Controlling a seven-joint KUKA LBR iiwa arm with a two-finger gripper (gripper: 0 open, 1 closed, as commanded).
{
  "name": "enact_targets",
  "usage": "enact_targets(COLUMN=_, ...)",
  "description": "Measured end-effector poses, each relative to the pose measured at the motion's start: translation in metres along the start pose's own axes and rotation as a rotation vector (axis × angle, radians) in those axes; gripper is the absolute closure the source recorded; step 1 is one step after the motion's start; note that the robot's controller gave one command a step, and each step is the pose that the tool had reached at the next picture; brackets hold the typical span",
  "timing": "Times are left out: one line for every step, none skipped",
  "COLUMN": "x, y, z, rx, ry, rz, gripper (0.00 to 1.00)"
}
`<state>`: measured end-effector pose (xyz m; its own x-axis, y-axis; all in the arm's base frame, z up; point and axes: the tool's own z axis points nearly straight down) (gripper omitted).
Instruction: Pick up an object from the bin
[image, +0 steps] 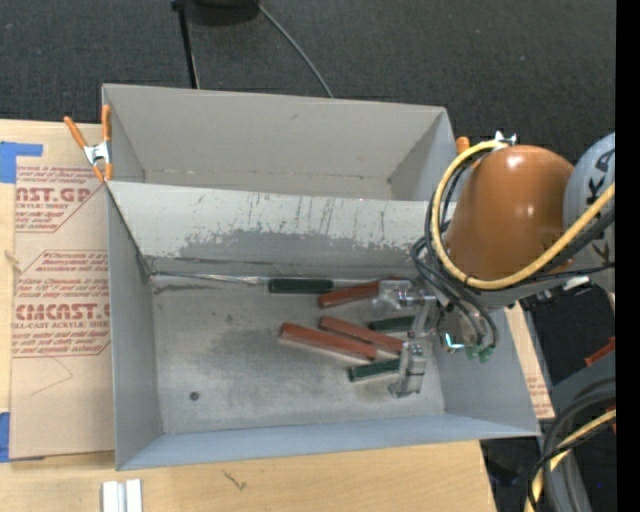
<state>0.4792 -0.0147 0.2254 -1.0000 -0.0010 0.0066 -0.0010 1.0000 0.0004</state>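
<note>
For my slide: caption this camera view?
Gripper low among reddish-brown and dark green sticks heaped in the grey metal bin.

Dark carpet floor (520, 60) behind — pale wooden tabletop (300, 485) below.

The wrist carries a smooth, rounded orange cover (510, 215), glossy and shaped like a dome. A yellow cable (447, 195) loops round its edge in a wide arc, and thinner black cables (436, 275) run in a bundle beneath it. Behind the dome, a pale grey arm link (597, 165) bears part of a dark printed letter. The gripper (408, 338) is bare silvery metal, with two slim, blocky fingers (409, 372) and a small blue-green spot by its base.
</note>
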Motion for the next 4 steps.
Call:
enact_targets(x=-0.002, y=0.000, z=-0.003, rx=0.000, ry=-0.008, rz=0.000, gripper=0.00)
enact_targets(x=-0.033, y=-0.010, z=0.055, rx=0.001, ry=-0.015, rz=-0.038, gripper=0.00)
enact_targets(x=-0.059, y=-0.014, z=0.109, rx=-0.001, ry=-0.012, rz=0.037, gripper=0.00)
enact_targets(x=-0.048, y=-0.027, z=0.153, rx=0.000, ry=-0.016, rz=-0.268, gripper=1.00)
